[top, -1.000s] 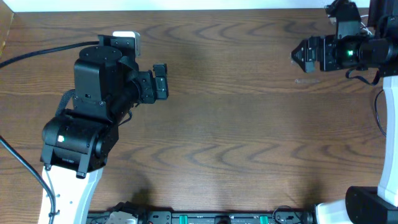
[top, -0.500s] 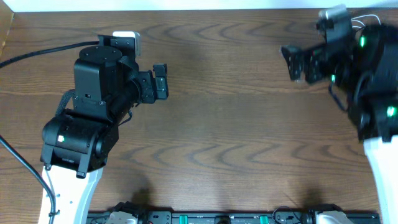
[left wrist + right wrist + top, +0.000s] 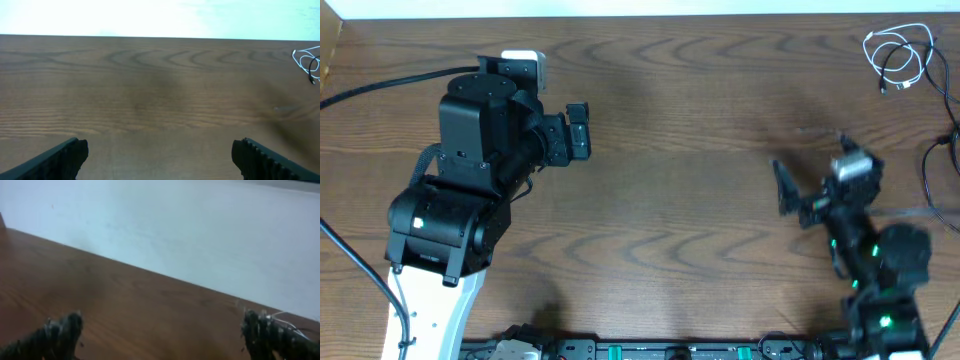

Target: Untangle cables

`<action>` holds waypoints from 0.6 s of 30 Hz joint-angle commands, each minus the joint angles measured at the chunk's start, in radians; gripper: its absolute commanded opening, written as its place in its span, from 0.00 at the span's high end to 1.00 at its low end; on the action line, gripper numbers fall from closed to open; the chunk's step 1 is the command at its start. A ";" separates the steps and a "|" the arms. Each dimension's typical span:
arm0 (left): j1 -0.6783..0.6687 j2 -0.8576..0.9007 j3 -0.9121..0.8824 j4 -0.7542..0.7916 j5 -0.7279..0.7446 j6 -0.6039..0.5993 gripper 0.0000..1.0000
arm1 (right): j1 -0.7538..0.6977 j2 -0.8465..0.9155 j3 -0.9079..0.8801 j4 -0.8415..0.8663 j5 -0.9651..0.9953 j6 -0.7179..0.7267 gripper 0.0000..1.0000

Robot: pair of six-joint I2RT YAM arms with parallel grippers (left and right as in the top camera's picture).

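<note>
From overhead I see the cables, one white and one black, looped together in the far right corner of the table. My left gripper hangs over the left half. The right gripper is blurred, about midway down the table on the right. Both are well apart from the cables.

In the left wrist view the fingers stand wide apart with nothing between them, and the cables show small at the right edge.

In the right wrist view the fingers are blurred but likewise spread, gripping nothing.
</note>
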 commanded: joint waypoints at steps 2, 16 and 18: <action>0.004 0.002 0.009 0.000 -0.009 0.009 0.03 | 0.003 -0.173 -0.194 0.082 0.039 -0.005 0.01; 0.004 0.002 0.009 0.000 -0.009 0.009 0.03 | 0.002 -0.430 -0.395 0.049 0.092 -0.005 0.01; 0.004 0.002 0.009 0.000 -0.009 0.009 0.03 | 0.002 -0.446 -0.395 0.011 0.110 -0.005 0.01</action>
